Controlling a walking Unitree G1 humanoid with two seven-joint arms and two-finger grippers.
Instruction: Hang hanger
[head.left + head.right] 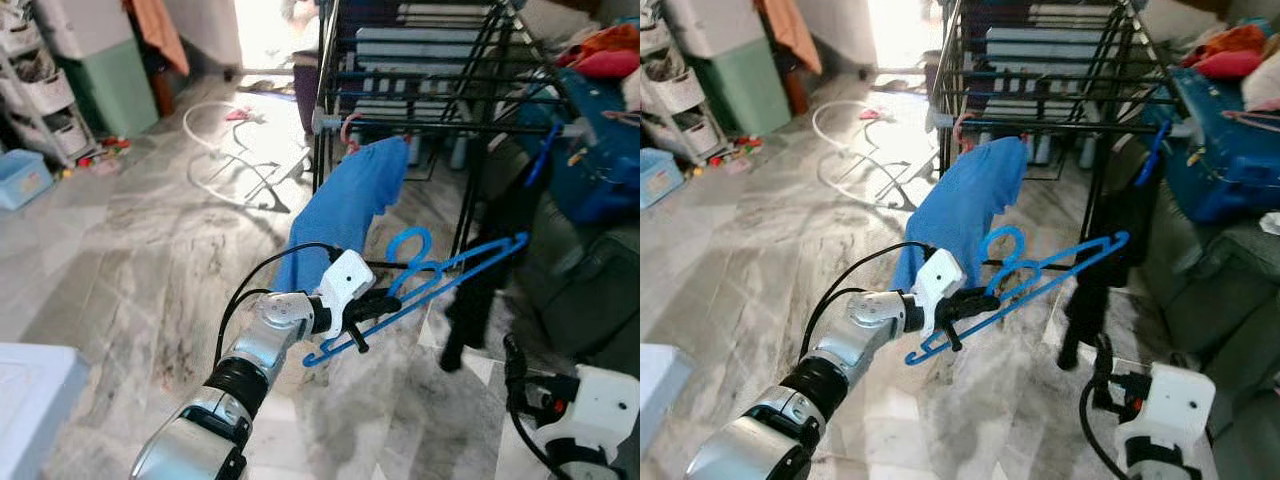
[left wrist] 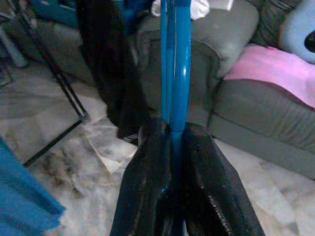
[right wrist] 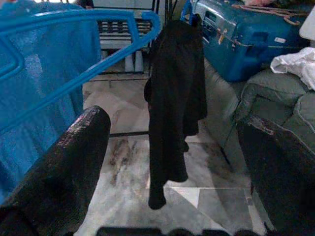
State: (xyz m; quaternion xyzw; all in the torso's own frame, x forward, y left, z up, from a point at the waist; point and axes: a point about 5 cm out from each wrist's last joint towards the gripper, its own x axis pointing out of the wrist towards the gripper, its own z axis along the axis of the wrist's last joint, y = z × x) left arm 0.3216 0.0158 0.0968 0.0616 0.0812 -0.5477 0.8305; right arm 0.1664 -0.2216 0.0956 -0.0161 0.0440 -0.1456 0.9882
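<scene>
You're approx halfway imo: your left hand [image 1: 372, 312] is clamped on the blue hanger [image 1: 440, 275], held in the air short of the rack [image 1: 420, 90], right hand [image 3: 172, 162] open w/ nothing, so hooking it's left.

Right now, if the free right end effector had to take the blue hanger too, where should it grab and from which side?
Probably the far shoulder tip of the blue hanger, from the robot's right. That end juts free in open air toward the open right end effector, while the left end effector is clamped on the upper sloping arm near the hook.
</scene>
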